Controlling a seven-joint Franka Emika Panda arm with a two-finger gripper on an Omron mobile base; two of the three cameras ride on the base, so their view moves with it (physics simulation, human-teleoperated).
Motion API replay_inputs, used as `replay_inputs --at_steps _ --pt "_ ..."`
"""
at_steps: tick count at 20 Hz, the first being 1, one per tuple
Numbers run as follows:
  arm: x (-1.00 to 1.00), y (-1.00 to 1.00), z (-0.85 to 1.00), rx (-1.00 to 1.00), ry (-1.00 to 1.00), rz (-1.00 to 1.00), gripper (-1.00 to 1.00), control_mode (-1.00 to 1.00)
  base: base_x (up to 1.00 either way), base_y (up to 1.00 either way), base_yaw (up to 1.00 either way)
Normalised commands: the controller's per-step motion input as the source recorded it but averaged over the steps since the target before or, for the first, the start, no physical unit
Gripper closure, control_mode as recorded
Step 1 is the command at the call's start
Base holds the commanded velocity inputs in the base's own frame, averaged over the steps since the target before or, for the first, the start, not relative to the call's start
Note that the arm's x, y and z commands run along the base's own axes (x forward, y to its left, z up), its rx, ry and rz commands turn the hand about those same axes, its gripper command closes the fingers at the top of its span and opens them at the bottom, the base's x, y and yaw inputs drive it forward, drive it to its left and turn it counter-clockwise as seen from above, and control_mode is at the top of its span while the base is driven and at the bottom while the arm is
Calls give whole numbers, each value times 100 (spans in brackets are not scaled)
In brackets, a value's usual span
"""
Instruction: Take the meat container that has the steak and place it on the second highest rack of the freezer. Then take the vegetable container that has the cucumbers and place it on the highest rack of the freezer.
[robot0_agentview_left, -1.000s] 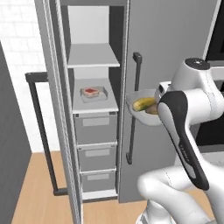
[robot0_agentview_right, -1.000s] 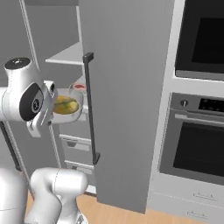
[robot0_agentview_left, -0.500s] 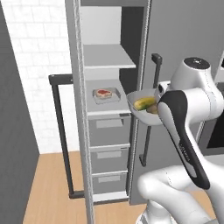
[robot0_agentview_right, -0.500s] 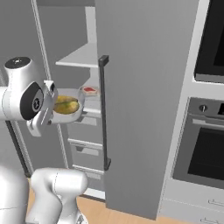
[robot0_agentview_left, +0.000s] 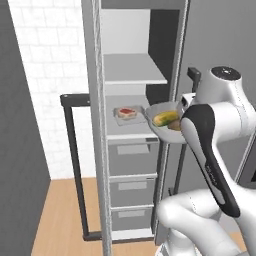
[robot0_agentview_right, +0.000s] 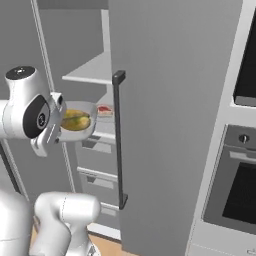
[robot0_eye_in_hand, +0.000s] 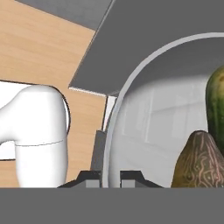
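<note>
The end effector (robot0_eye_in_hand: 111, 177) is clamped on the rim of the vegetable container (robot0_agentview_left: 162, 127), with one finger on each side of the thin wall, as the hand view shows. The container is a pale round bowl and it is held in the air, in front of the open freezer (robot0_agentview_left: 135, 150), at about the height of the second highest rack (robot0_agentview_left: 131, 131). Inside the bowl lies a green-yellow cucumber (robot0_agentview_left: 165, 118), and beside it a brown wrinkled vegetable (robot0_eye_in_hand: 199, 159) that I cannot name.

The meat container (robot0_agentview_left: 126, 114) with the red steak (robot0_agentview_left: 127, 111) sits on the second highest rack, to the left of the held bowl and farther in. The highest rack (robot0_agentview_left: 132, 75) is above it. Under the racks there are three grey drawers (robot0_agentview_left: 132, 190).

The closed right door (robot0_agentview_right: 175, 125) with its dark vertical handle (robot0_agentview_right: 119, 140) stands just right of the bowl. The open left door has a dark frame handle (robot0_agentview_left: 75, 165) at the far left. An oven (robot0_agentview_right: 235, 185) is at the far right.
</note>
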Motion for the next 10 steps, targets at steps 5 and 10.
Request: replay_inputs --at_steps 5,10 --pt "0 0 0 0 0 0 100 100 35 29 14" --pt "0 0 0 0 0 0 100 100 61 4 13"
